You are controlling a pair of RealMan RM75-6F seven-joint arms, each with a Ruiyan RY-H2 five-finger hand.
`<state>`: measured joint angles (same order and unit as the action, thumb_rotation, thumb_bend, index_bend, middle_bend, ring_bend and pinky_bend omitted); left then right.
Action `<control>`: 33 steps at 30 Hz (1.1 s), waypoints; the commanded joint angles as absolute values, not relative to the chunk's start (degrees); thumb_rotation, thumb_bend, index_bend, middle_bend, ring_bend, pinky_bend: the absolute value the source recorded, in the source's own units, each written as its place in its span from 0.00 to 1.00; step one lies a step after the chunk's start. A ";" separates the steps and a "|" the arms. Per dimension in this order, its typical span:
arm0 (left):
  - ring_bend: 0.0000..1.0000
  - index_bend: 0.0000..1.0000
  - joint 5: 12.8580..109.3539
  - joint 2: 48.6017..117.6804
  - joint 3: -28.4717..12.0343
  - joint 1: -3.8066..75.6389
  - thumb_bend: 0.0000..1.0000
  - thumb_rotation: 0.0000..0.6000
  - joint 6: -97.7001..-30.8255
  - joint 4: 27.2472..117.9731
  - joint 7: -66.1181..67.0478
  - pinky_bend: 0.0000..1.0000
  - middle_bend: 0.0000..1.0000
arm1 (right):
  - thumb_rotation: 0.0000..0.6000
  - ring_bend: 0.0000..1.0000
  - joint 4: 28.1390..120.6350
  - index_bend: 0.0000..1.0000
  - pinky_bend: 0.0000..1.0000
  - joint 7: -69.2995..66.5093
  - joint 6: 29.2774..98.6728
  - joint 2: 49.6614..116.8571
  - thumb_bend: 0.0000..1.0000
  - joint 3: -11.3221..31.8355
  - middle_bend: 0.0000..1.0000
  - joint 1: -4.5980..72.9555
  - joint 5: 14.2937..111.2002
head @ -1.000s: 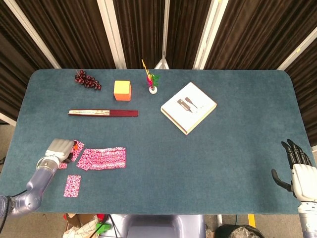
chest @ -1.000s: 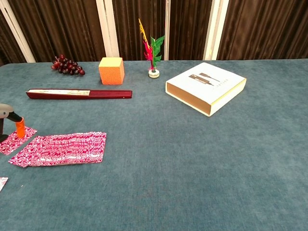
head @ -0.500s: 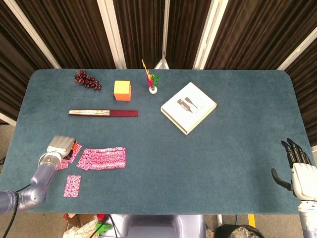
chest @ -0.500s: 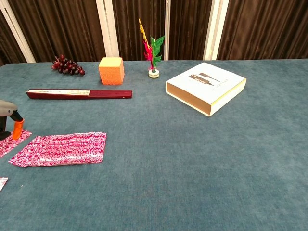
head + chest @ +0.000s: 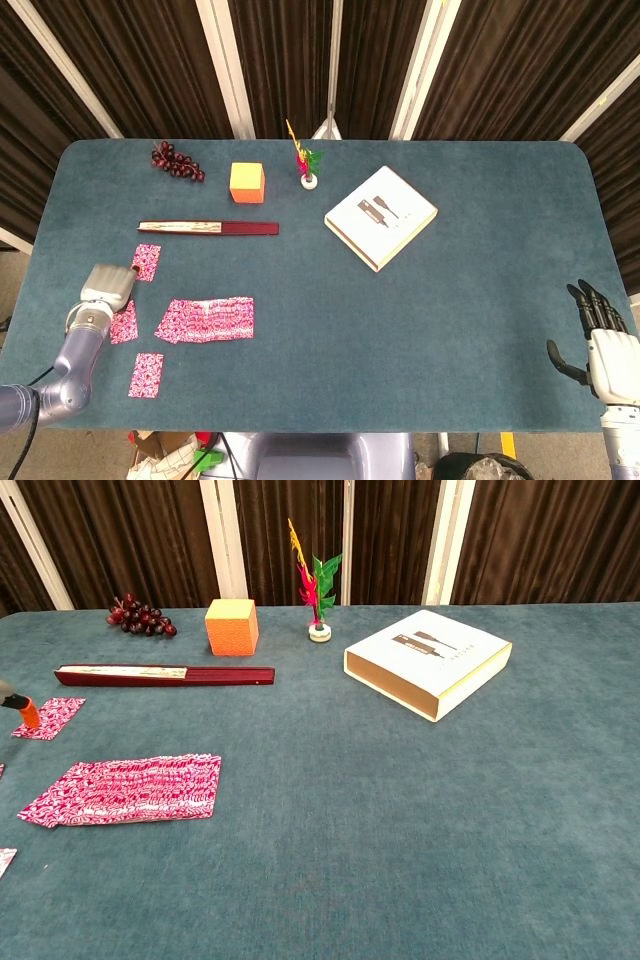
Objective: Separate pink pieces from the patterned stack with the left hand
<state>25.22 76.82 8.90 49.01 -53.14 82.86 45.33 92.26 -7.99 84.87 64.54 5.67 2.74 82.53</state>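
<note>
The patterned pink stack (image 5: 207,318) (image 5: 125,790) lies fanned out flat near the table's front left. Three single pink pieces lie apart from it: one farther back (image 5: 147,262) (image 5: 48,718), one to the stack's left (image 5: 124,322), one near the front edge (image 5: 146,374). My left hand (image 5: 108,285) hovers palm down between the two upper pieces. Its orange fingertip (image 5: 30,714) touches the left edge of the far piece; the other fingers are hidden. My right hand (image 5: 600,338) hangs off the table's right front corner, fingers spread, holding nothing.
A closed dark red fan (image 5: 208,228) lies just behind the far piece. Further back are grapes (image 5: 177,161), an orange cube (image 5: 247,182), and a small feather ornament (image 5: 306,163). A white box (image 5: 381,217) sits at centre right.
My left hand moved back and to the left, away from the stack. One pink piece slid with it from beside the stack to a spot near the fan. The right hand has not moved.
</note>
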 commanded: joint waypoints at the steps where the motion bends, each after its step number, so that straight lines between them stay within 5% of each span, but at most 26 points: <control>1: 0.74 0.20 24.54 77.67 8.66 48.82 0.75 1.00 -53.67 81.43 46.20 0.77 0.89 | 1.00 0.09 91.71 0.08 0.17 -8.51 84.92 64.62 0.39 5.56 0.06 2.64 82.65; 7: 0.74 0.20 24.38 77.78 8.06 48.39 0.75 1.00 -52.54 81.45 46.31 0.77 0.89 | 1.00 0.08 91.29 0.08 0.17 -8.85 84.87 64.77 0.39 5.60 0.06 2.67 82.64; 13: 0.74 0.20 31.01 71.57 6.97 47.11 0.75 1.00 -55.69 92.23 42.83 0.78 0.89 | 1.00 0.09 91.18 0.08 0.17 -8.82 85.16 64.82 0.39 5.47 0.06 2.53 82.92; 22: 0.74 0.20 49.10 54.57 9.05 37.91 0.74 1.00 -69.51 116.74 33.22 0.78 0.89 | 1.00 0.08 90.62 0.08 0.17 -9.72 85.19 64.70 0.39 5.46 0.06 2.36 82.84; 26: 0.72 0.20 58.03 52.81 10.87 31.34 0.74 1.00 -77.08 117.35 28.65 0.77 0.86 | 1.00 0.08 91.02 0.08 0.17 -9.50 85.02 64.70 0.39 5.50 0.06 2.60 83.09; 29: 0.65 0.20 64.47 54.82 11.29 26.78 0.73 1.00 -82.50 113.28 25.09 0.73 0.78 | 1.00 0.08 91.71 0.08 0.17 -8.83 85.00 64.68 0.39 5.69 0.06 2.71 82.86; 33: 0.41 0.19 69.11 58.08 10.88 21.82 0.66 1.00 -87.95 107.47 18.85 0.53 0.47 | 1.00 0.08 92.17 0.08 0.17 -8.38 84.97 64.63 0.39 5.76 0.06 2.80 82.83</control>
